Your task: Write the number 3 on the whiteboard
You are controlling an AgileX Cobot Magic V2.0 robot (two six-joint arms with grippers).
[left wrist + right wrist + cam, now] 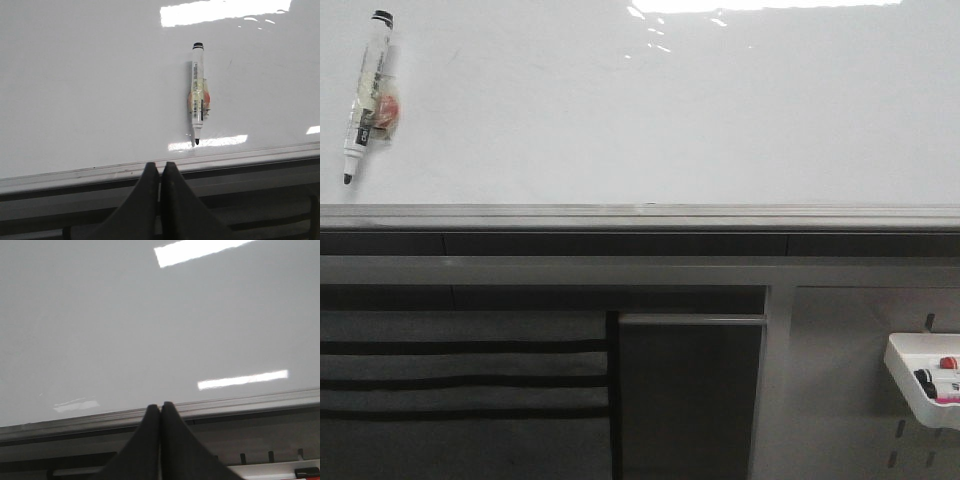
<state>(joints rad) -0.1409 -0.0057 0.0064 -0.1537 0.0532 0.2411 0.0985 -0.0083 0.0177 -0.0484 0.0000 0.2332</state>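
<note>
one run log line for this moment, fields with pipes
stage: not started | whiteboard: blank, no 3 | marker: on board, uncapped, ungrasped | left gripper: shut, empty | right gripper: shut, empty

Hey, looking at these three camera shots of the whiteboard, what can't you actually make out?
- Marker label: too small and blurred in the front and left wrist views.
- What fixes the marker to the whiteboard: the pinkish wad behind it is blurred.
- Tray contents: cut off by the front view's edge.
- Left hand and right hand: absent from the front view; only tips show in wrist views.
</note>
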